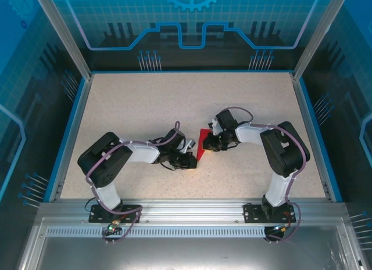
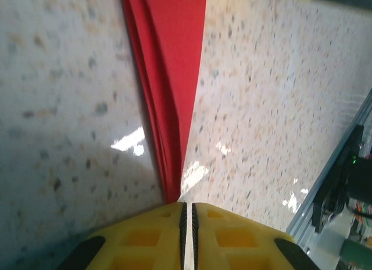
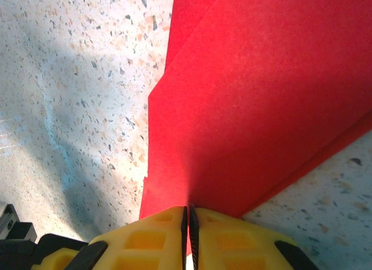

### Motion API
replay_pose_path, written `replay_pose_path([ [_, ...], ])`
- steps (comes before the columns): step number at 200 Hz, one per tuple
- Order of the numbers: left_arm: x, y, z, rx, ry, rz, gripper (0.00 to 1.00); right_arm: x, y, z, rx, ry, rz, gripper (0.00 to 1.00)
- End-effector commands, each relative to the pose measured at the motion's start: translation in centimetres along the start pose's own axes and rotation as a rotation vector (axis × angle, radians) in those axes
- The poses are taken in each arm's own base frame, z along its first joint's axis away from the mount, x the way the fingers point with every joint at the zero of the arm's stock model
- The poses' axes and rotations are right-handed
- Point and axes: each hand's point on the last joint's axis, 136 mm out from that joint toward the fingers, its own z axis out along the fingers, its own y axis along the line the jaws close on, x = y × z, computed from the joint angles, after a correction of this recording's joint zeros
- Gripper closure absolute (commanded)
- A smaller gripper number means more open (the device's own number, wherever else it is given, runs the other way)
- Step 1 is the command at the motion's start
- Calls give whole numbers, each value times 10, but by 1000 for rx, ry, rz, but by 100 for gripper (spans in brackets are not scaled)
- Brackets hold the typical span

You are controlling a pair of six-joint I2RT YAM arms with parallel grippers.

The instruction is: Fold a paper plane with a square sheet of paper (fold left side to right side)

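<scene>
From above we see the red paper (image 1: 201, 143) lying mid-table (image 1: 145, 101), between the two arms as one small patch. Our left gripper (image 2: 187, 205) is shut beside its narrow tip, and that wrist camera brings out stacked folded layers along one edge. Our right gripper (image 3: 188, 209) pinches the wider end, where its camera shows a broad flat face with one overlapping layer.

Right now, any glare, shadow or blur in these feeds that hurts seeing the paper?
Left wrist: glare patches on the table either side of the paper, heavy shadow lower left, left gripper soft. Right wrist: paper sharp but unevenly lit, shadow band on the table at left. Top external: even light, sharp, paper small.
</scene>
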Motion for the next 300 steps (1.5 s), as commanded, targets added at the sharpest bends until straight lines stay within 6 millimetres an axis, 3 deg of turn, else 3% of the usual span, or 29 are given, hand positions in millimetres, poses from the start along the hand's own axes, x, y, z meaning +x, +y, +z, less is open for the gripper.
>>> replay_pose_path([
  [1,19,-7,-12,17,62,7,86,7,-19,8,69,31,19,86],
  [49,-17,-32,-32,69,-42,27,85,6,-15,7,61,26,15,86],
  [89,-40,-28,-14,42,-39,28,79,8,-12,7,52,28,12,86],
  [117,-50,-14,-1,-19,-36,23,79,9,-10,7,37,29,13,86],
  [166,-42,23,11,-149,-9,-18,82,4,-1,3,-5,18,14,86],
  [208,-26,44,16,-188,19,-48,84,-14,4,-9,-32,-27,10,87],
  [255,-21,49,16,-198,24,-56,85,-23,16,-36,-36,-115,-49,88],
  [300,-21,47,15,-200,21,-50,85,-16,23,-18,-50,-72,-60,88],
])
